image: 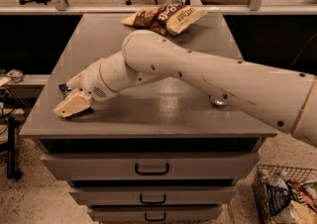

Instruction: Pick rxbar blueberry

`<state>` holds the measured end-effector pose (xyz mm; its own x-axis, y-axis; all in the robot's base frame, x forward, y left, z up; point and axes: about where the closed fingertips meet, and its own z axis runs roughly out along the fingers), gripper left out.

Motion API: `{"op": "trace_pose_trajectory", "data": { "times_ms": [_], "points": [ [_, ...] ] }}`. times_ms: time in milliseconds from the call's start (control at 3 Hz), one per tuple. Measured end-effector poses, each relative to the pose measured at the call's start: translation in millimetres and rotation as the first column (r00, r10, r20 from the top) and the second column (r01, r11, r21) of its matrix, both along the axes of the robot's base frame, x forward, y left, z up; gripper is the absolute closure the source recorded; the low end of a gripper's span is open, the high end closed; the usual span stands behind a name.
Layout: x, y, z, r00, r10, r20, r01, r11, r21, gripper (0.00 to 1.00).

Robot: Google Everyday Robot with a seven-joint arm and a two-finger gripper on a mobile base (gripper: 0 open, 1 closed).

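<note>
Cream two-finger pincer (71, 106) low at near-left corner of grey tabletop (163, 104); apart or together, cannot tell. Small flat dark navy-blue rxbar blueberry wrapper (63, 88) mostly hidden beneath it. Probably light, thin, crinkly, slippery; best pinched across narrow width, mid-length.

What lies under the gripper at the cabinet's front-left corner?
Only a dark sliver of the flat navy rxbar blueberry wrapper shows beneath the cream gripper on the grey cabinet top; its far end shows behind, and the rest is covered.
</note>
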<state>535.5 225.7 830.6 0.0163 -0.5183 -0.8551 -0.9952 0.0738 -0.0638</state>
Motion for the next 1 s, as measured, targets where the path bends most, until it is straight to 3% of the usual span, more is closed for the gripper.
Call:
{"op": "trace_pose_trajectory", "data": {
  "times_ms": [333, 667, 1000],
  "points": [
    [2.3, -4.9, 2.1, 0.9999, -0.011, 0.010, 0.011, 1.000, -0.004, 0.94],
    [14.4, -12.4, 16.9, 0.9984, -0.014, 0.055, 0.014, 1.000, -0.017, 1.00],
    [35.4, -20.4, 43.3, 0.9919, 0.000, 0.127, 0.006, 0.999, -0.043, 1.00]
  ]
}}
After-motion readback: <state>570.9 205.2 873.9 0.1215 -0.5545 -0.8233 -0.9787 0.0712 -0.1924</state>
